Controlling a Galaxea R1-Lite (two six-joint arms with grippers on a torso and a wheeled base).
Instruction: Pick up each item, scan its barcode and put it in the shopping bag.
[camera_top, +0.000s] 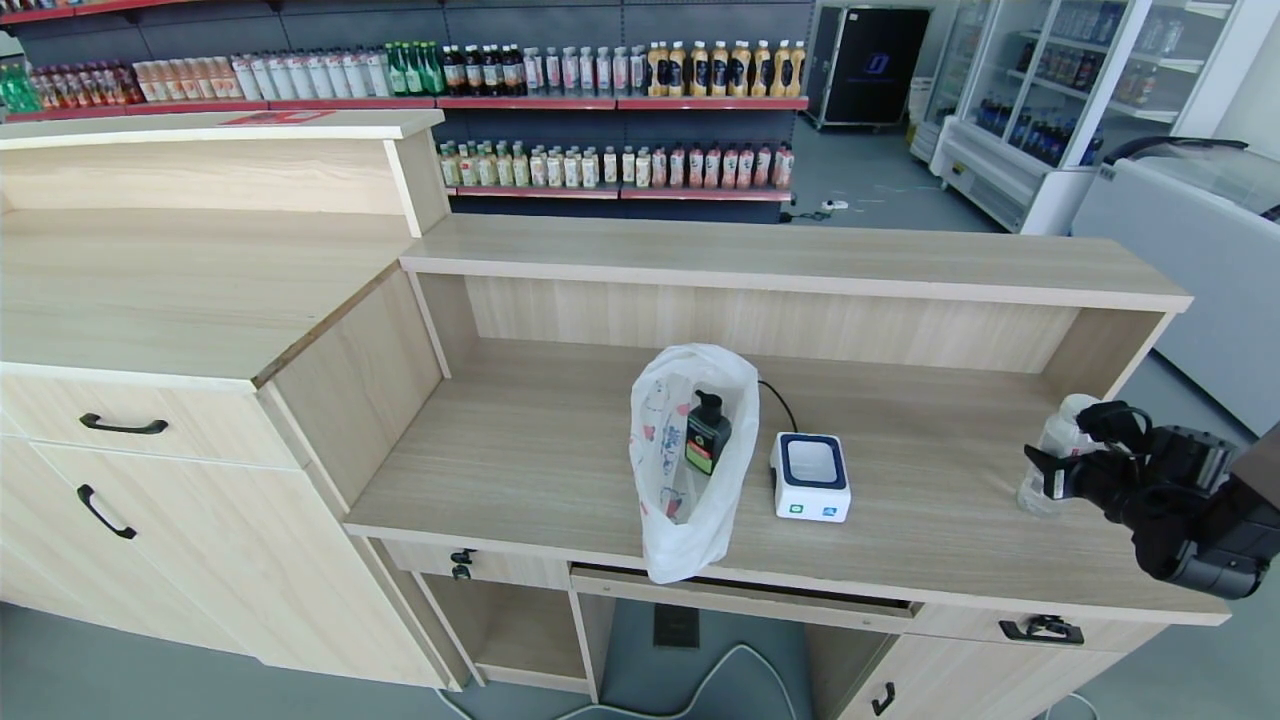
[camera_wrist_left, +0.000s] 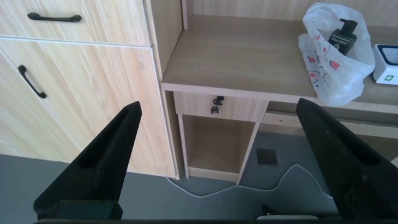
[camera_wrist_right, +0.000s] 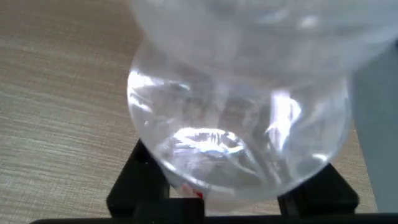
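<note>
Left gripper: in front of the counter and above its top. Claw spread wide, nothing between the two dark fingers. Past it are a small drawer with a lock, an open cubby under that drawer, and a white cord on the grey floor.

Right gripper: at the counter's right end, near the front edge, set against a clear plastic bottle. Bottle stands upright on the wood. In the right wrist view its rounded clear body sits very close to the camera. Cannot tell whether the claw actually clamps it or only stands around it.

Shopping bag: white plastic with small printed marks, at mid-counter. Mouth open upward, lower end drooping over the front edge. Inside it is a black pump bottle, upright and leaning on the bag's right wall, with a red and green label.

Scanner: white box with a dark-rimmed window on top, just beside the bag on the robot's right. It is apart from the bag and well apart from the clear bottle. A thin black cable runs from it toward the back panel.

Behind: raised ledge along the counter's back. A taller cabinet with black handles stands to the left.

Far: red-edged shelves with rows of drink bottles. Glass-door coolers and a chest freezer at far right.
</note>
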